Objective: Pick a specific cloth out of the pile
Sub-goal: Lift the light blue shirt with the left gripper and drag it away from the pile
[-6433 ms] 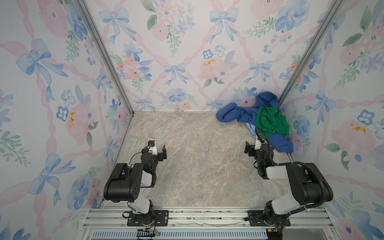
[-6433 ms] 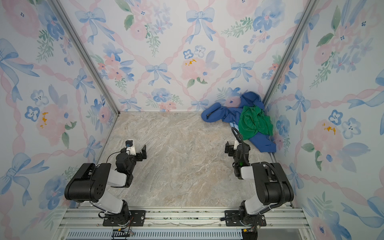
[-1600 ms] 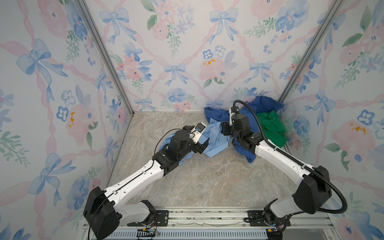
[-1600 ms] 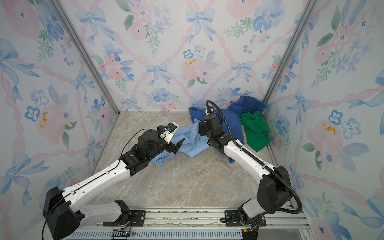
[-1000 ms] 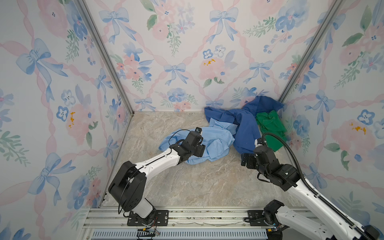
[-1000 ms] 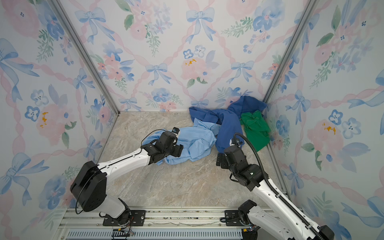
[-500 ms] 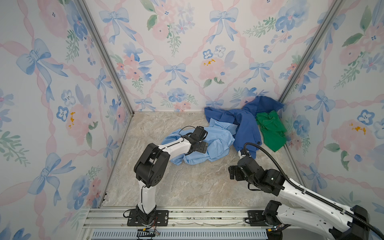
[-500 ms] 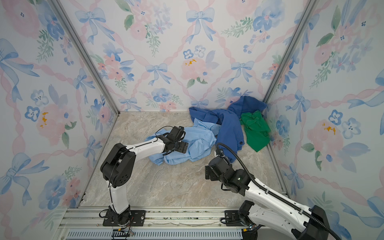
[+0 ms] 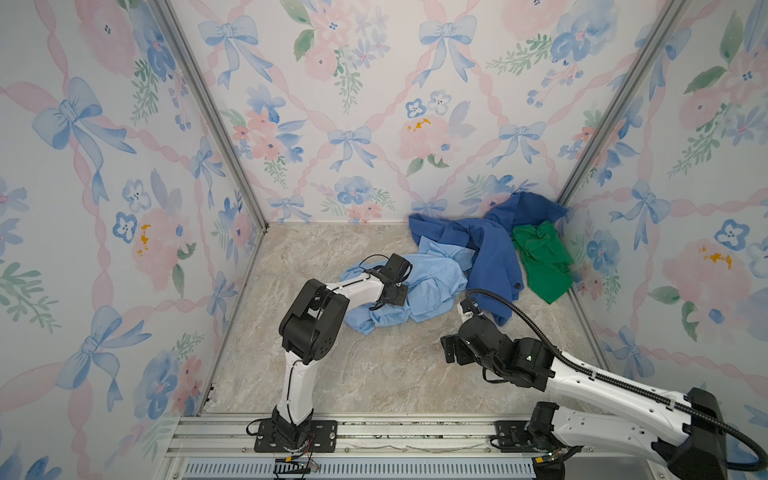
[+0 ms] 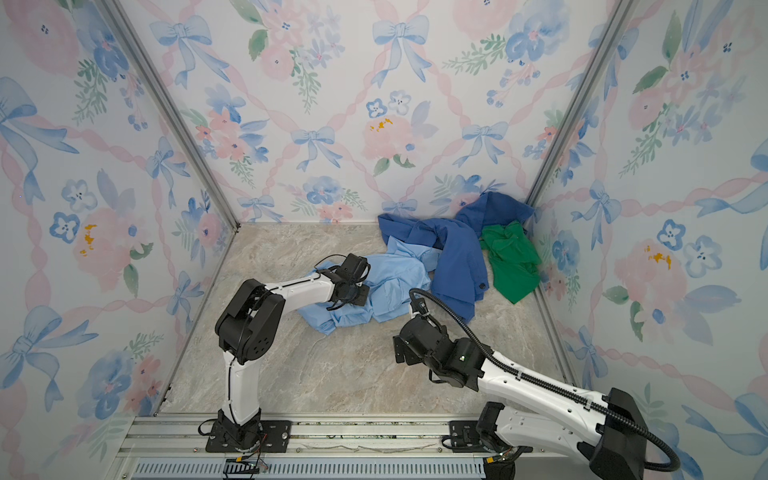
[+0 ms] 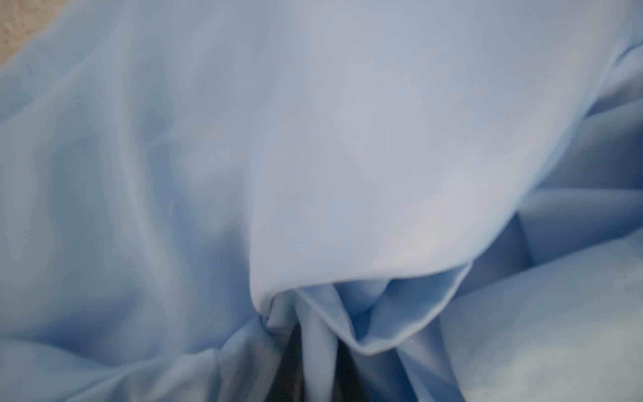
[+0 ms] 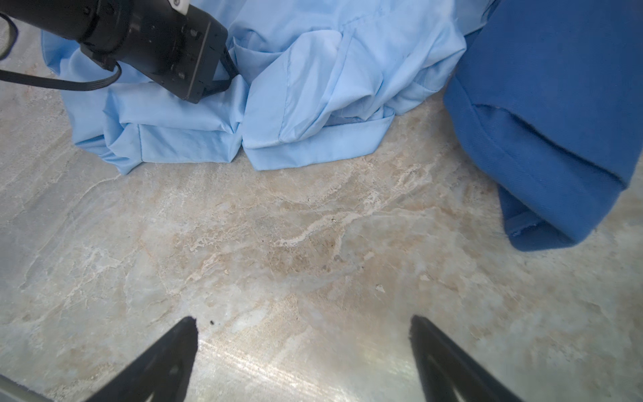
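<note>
Three soft garments are making up the pile (image 9: pixel 498 224) on the marble-patterned counter (image 9: pixel 374 374). The cloth (image 9: pixel 436 278) — thin, smooth, pale sky-blue, with stitched hems — is lying crumpled mid-counter, its far edge passing beneath the heavier royal-blue garment (image 9: pixel 490 257). The bright green cloth (image 9: pixel 544 266) is lying beyond that, against the right wall. The left hand (image 9: pixel 392 293) is clamping a fold of the cloth; in the left wrist view the fabric is gathering into tight pleats at the pinch. The right hand (image 12: pixel 302 320) is hovering over bare counter, fingers spread wide, holding nothing. Compared with half a second ago, the left hand is now gripping where it was gaping, and the right arm is sitting nearer the front rail.
</note>
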